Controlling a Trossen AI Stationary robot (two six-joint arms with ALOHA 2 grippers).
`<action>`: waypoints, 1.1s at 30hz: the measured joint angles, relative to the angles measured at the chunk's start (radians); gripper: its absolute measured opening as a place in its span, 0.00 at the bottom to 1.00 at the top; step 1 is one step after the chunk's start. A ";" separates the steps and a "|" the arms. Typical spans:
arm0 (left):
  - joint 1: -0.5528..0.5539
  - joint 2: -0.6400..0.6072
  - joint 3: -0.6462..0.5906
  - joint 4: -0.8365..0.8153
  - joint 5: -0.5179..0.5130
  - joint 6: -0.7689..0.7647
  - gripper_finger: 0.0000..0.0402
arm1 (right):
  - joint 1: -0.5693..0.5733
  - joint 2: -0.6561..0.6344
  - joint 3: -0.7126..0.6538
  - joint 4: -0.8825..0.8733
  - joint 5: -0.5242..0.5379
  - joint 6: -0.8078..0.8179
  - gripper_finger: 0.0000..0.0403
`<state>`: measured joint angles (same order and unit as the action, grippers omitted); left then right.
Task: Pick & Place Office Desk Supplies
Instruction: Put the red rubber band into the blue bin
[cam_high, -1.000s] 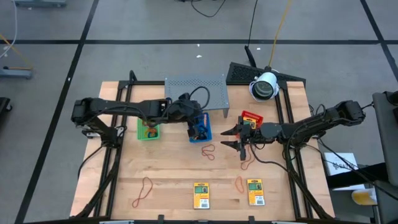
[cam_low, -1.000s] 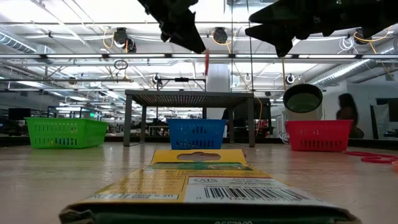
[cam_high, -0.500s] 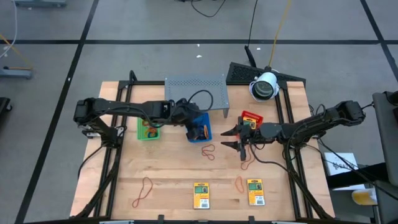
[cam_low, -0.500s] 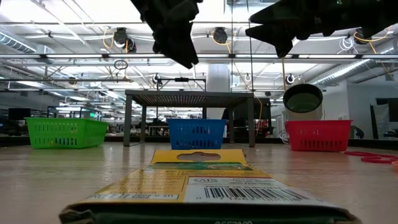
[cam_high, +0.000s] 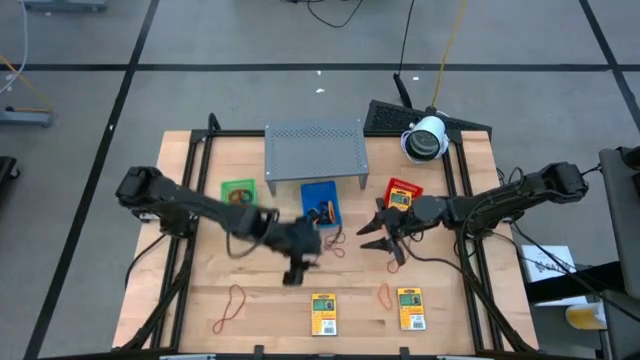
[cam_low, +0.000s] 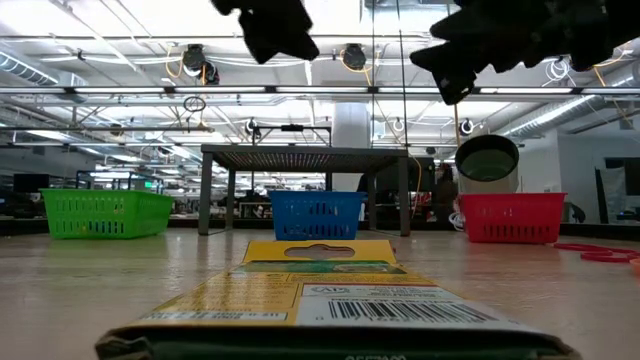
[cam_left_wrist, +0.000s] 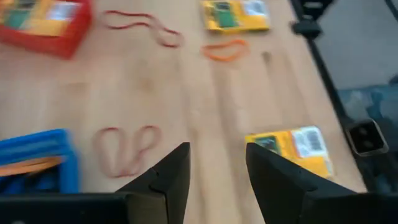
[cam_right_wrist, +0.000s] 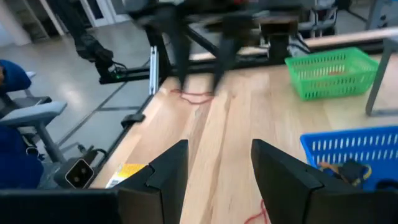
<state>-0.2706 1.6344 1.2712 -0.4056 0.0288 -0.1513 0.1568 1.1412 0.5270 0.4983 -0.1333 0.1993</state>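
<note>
Two yellow packets (cam_high: 323, 313) (cam_high: 410, 307) are lying flat along the six o'clock edge of the wooden surface (cam_high: 270, 290), likely waiting their turn for sorting, with an orange rubber band (cam_high: 385, 294) between them and another loop (cam_high: 232, 304) lying out toward seven o'clock. A red rubber band (cam_high: 335, 243) is resting near the centre, just below the blue tray (cam_high: 318, 190), which is already holding an orange band and dark clips. At ten o'clock the green tray (cam_high: 238, 190) is carrying bands too, and at one o'clock the red tray (cam_high: 404, 187) is holding a yellow packet, suggesting sorting by kind is well under way.

The left claw (cam_high: 296, 262) is hanging above the surface just left of centre, its fingers (cam_left_wrist: 168, 177) standing apart with nothing between them, pointing toward the nearer packet (cam_left_wrist: 292, 147) in what looks like the approach to a fresh pick. The right claw (cam_high: 380, 232) is hovering just right of centre, below the red tray, fingers (cam_right_wrist: 168, 171) spread and holding nothing. The grey perforated shelf (cam_high: 314, 150) is standing at twelve o'clock.
</note>
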 joint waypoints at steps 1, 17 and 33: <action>-0.028 0.009 -0.023 0.052 -0.014 -0.001 0.41 | 0.007 0.001 0.000 -0.013 0.003 0.008 0.41; -0.338 0.019 -0.298 0.508 -0.203 -0.314 0.38 | 0.356 0.101 0.000 -0.041 0.403 0.238 0.41; -0.602 0.019 -0.312 0.056 -0.104 -1.223 0.38 | 0.360 0.163 0.000 0.165 0.421 0.217 0.41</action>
<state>-0.8722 1.6531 0.9592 -0.3498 -0.0749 -1.3743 0.5167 1.3045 0.5266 0.6637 0.2874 0.4161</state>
